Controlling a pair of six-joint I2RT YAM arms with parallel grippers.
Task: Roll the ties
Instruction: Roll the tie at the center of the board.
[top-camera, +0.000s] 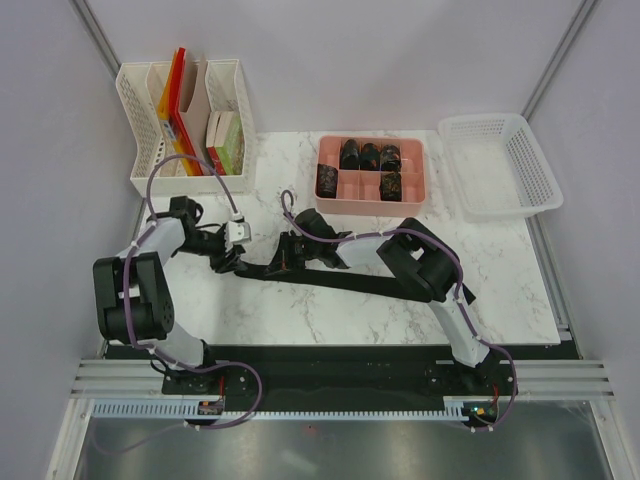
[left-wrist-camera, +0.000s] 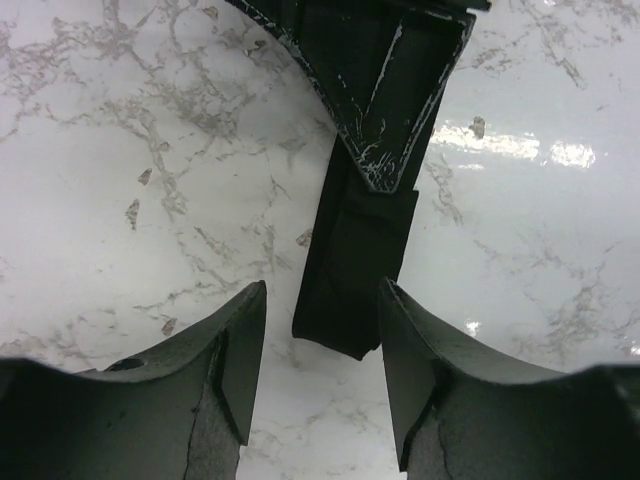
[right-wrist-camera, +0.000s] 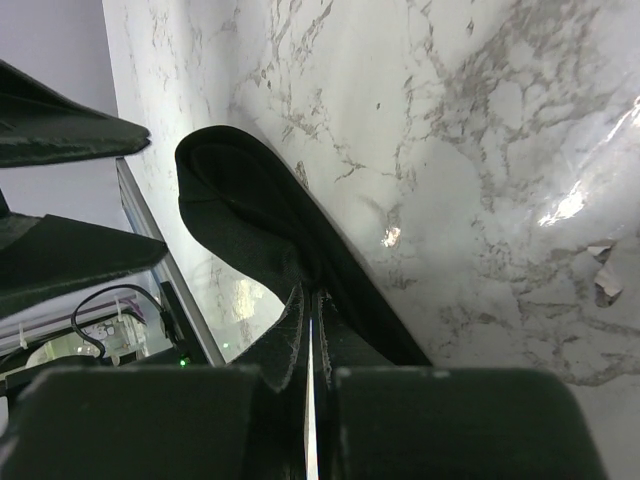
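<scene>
One unrolled tie, a long narrow strip of blackish fabric (top-camera: 350, 280), lies across the middle of the white marble-patterned table (top-camera: 300, 315), running from left of centre toward the right edge. Much of its right half is covered by the right arm in the top view, so that end is hard to make out. The right gripper (top-camera: 290, 250) has its fingers pressed together on the strip near its left end, and in the right wrist view the fabric (right-wrist-camera: 240, 200) bulges up in a loop just beyond the clamped fingers (right-wrist-camera: 285, 335). The left gripper (top-camera: 232, 258) is partly open with nothing held. In its wrist view the strip's cut end (left-wrist-camera: 350, 270) lies flat between the two fingers (left-wrist-camera: 225, 370). Five small dark coiled ties (top-camera: 369, 155) sit in a pink divided plastic tray (top-camera: 372, 205) at the rear edge. A white mesh basket (top-camera: 545, 190) stands at the rear right corner, and a white slotted file holder (top-camera: 135, 110) at the rear left. Print on the boxes inside the holder is too small to read.
</scene>
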